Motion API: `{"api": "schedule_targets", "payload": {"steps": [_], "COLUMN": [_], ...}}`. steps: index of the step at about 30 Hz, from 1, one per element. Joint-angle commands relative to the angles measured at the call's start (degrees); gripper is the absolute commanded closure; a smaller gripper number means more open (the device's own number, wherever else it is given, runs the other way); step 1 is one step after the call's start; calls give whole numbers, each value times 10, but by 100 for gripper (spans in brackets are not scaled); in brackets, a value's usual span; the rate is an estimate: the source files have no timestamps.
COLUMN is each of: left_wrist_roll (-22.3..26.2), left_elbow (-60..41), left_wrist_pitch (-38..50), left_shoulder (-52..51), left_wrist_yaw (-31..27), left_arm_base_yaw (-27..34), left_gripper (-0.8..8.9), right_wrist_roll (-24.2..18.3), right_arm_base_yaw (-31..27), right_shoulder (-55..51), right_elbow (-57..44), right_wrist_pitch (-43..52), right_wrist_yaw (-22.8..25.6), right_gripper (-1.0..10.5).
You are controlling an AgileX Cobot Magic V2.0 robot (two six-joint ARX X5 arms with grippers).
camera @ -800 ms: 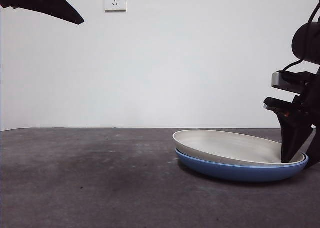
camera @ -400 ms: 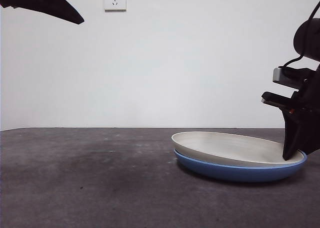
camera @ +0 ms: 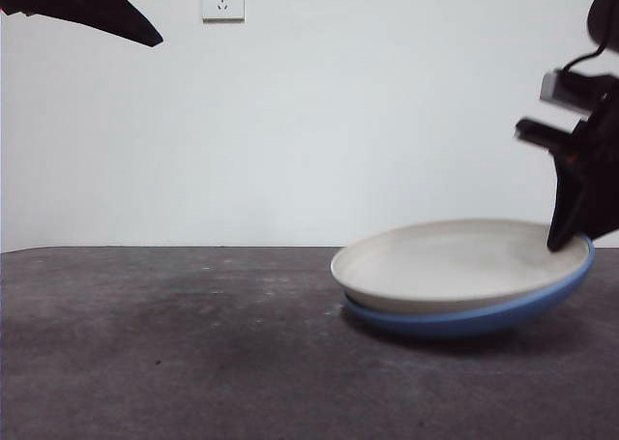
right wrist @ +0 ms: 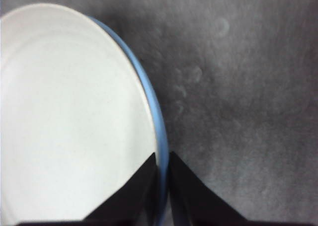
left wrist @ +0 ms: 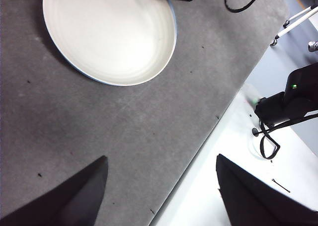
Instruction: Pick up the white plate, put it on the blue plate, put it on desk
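Nearest you on the bench (camera: 193,343) there's only bare, mottled grey surface; the action sits farther back, toward four o'clock in the front view. There the white plate (camera: 464,263) rides nested in the blue plate (camera: 464,321), and the pair is tipped: the edge at nine o'clock rests on the bench while the three o'clock edge is up in the air. That tilt comes from your right tool (right wrist: 163,161), which has its jaws nipped narrow over both rims at once, one jaw inside on the white plate, one outside past the blue edge. Gripping the stack at one edge is what makes it hang slanted rather than level. I'd judge you're carrying the stack, so watch that the white plate doesn't slide. Beyond, at eleven o'clock, your left tool (left wrist: 159,186) waits high, jaws spread wide and empty.
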Motion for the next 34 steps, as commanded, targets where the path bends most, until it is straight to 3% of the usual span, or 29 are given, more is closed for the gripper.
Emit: {"api": "schedule_targets", "payload": {"steps": [1, 10, 16, 24, 34], "left_wrist_roll": [9, 9, 9, 9, 9], "left_elbow": [5, 5, 5, 5, 5], "left_wrist_pitch": [6, 6, 6, 2, -5], "left_shoulder": [3, 3, 3, 3, 3], "left_wrist_yaw": [2, 2, 2, 2, 2], "left_arm_base_yaw": [-3, -3, -3, -3, -3], "left_gripper": [471, 471, 471, 471, 471], "right_wrist_roll": [22, 53, 98, 116, 141], "right_arm_base_yaw": [1, 31, 81, 136, 162], "right_shoulder": [-16, -33, -26, 40, 140], "right_elbow": [8, 15, 18, 46, 98], "right_wrist_pitch": [7, 16, 68, 85, 111], "right_wrist_yaw": [-16, -24, -23, 1, 2], "right_gripper": [935, 935, 935, 935, 935]}}
